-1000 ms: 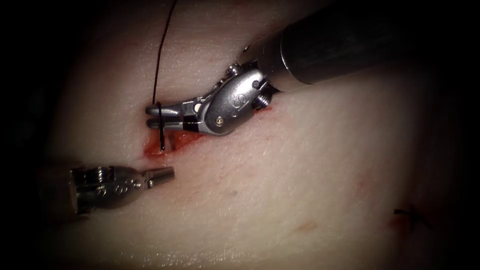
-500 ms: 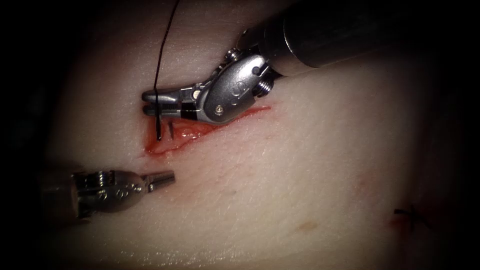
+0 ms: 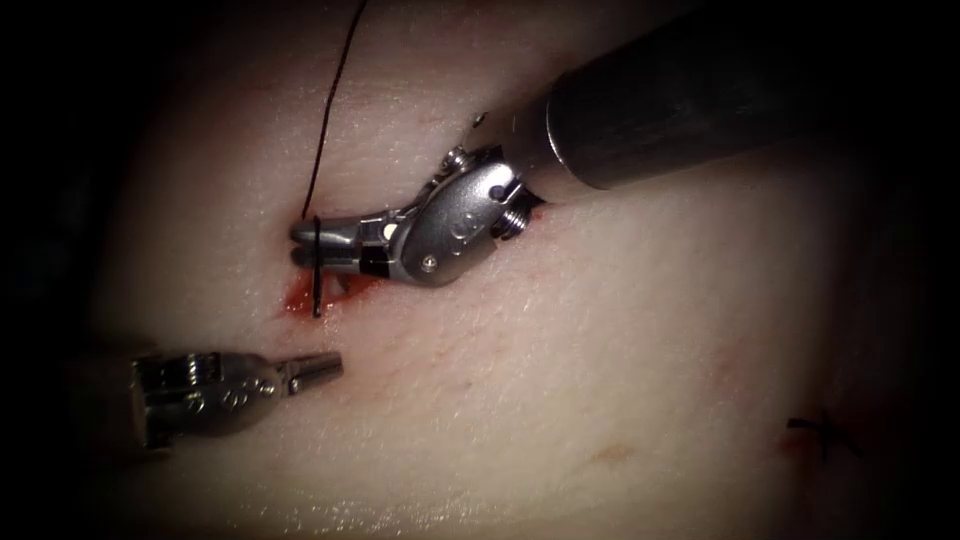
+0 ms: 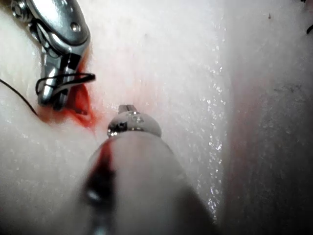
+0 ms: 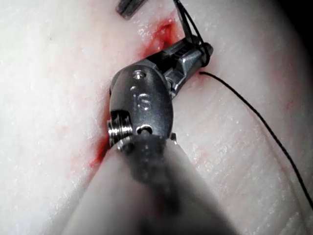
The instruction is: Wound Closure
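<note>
Tissue [image 3: 600, 380] with red cut [image 3: 300, 300]. Right tool [image 3: 325, 245] over the cut, jaws in a loop of thread. Left tool [image 3: 325, 367] below, jaws closed, empty. Thread [image 3: 330, 110] runs upward

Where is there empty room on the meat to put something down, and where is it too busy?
Bare tissue lies right of the cut, reaching toward old cut ends of thread. Crowded: the cut's left end, where the right tool has its jaws in a loop of thread over the cut with thread trailing upward, and the left tool, holding nothing, just below.
</note>
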Available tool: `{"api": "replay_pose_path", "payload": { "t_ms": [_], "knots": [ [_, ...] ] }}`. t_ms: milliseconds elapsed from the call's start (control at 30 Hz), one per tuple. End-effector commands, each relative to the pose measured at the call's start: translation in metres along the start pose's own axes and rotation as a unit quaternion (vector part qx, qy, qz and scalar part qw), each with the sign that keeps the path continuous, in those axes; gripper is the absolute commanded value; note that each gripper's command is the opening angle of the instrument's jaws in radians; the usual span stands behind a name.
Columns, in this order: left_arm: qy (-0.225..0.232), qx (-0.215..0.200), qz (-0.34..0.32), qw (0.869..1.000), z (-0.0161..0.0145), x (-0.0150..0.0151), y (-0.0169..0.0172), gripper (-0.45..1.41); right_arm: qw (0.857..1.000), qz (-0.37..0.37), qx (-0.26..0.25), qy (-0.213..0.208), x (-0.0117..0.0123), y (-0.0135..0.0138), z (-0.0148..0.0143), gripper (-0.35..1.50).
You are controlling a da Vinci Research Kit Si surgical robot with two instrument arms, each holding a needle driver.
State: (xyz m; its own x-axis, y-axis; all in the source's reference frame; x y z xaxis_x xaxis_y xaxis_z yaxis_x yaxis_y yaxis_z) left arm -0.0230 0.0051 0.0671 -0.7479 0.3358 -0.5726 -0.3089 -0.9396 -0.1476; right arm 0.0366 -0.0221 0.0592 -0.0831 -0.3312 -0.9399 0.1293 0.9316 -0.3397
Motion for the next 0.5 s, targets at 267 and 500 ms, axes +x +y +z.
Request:
{"api": "replay_pose_path", "payload": {
  "t_ms": [267, 500],
  "knots": [
    [0.007, 0.000, -0.003, 1.000, 0.0010, 0.0002, 0.0010, -0.45, 0.994, 0.110, -0.011, -0.024, -0.0002, -0.0001, 0.0003, -0.35],
    [0.009, 0.000, 0.000, 1.000, 0.0009, -0.0001, 0.0015, -0.45, 0.979, 0.193, -0.018, -0.059, -0.0012, 0.0004, -0.0002, -0.35]
  ]
}}
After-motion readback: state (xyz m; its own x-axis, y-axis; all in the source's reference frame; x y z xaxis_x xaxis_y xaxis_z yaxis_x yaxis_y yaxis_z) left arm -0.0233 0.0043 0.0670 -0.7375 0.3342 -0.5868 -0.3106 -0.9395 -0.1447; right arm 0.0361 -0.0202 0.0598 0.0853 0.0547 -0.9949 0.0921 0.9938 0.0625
